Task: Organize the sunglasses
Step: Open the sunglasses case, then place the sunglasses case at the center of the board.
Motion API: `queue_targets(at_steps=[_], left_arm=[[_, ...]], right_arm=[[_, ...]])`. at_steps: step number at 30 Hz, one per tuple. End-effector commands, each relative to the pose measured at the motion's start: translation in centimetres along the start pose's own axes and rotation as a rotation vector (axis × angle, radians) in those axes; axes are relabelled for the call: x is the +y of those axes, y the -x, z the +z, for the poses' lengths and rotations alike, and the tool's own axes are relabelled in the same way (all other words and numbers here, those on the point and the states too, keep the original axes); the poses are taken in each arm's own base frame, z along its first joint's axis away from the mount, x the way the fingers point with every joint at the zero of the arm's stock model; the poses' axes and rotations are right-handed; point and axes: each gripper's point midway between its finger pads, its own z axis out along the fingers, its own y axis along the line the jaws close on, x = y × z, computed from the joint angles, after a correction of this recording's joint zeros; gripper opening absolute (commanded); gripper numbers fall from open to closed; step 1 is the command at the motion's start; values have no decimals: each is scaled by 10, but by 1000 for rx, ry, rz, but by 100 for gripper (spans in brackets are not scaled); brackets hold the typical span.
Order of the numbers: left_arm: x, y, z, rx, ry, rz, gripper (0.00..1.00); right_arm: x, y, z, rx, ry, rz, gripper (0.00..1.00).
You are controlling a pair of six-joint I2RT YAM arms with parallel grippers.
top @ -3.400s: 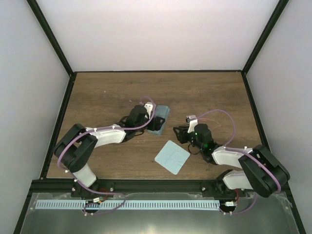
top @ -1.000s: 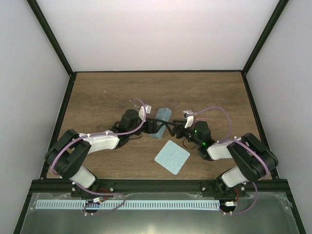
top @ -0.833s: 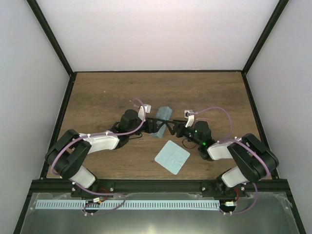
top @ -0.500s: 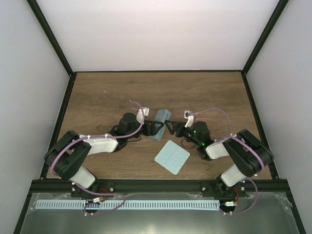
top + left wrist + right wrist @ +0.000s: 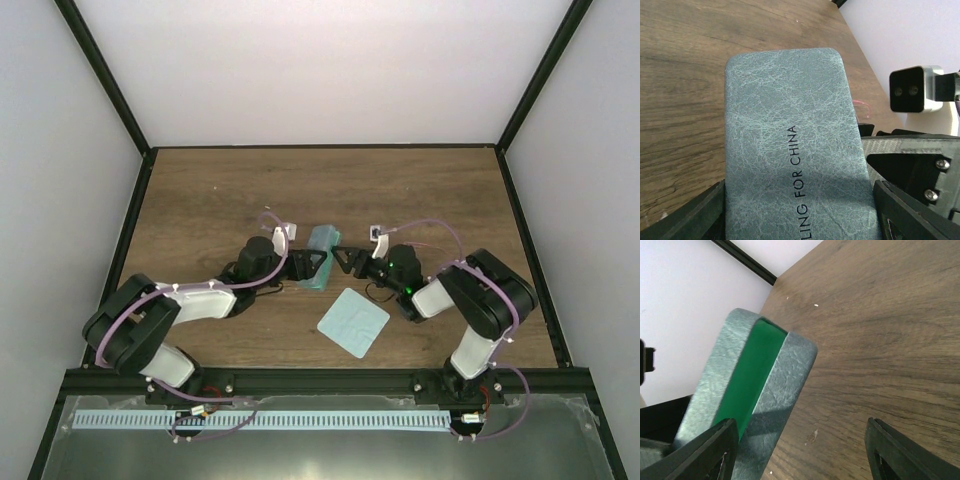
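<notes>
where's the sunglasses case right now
Top view: the sunglasses case is mid-table, in the left gripper, with the right gripper close on its right and the cleaning cloth just nearer the bases.

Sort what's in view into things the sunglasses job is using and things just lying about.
In use:
- teal glasses case, gripped by the left hand, its green-lined opening facing the open right hand

Lying about:
- pale blue cloth, flat on the table, touched by neither hand

No sunglasses are visible.
</notes>
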Motion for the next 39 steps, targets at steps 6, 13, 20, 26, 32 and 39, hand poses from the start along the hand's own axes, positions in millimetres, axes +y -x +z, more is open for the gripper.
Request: queue_targets(at_steps=[6,13,20,26,32,39], left_arm=[[-65,36,-17,-116,-240,69,68],[-65,35,-17,-108,-242,43,69],[-54,32,-6,-94,-198,37,69],[-39,29,6,-85,-144,25,69],[-23,25,21,-49,-79,-17,69],[1,21,32,-26,-34,-70,69]], right_arm=[[-33,-18,19,69,-84,42,71],[-34,-20,22,77,-77,47,71],[-25,-19,18,81,-44,35,71],[-12,-13,7,60,-13,-3,70],[-7,-9,-1,48,-21,-27,70],[-11,-7,-3,40,-54,-36,70]])
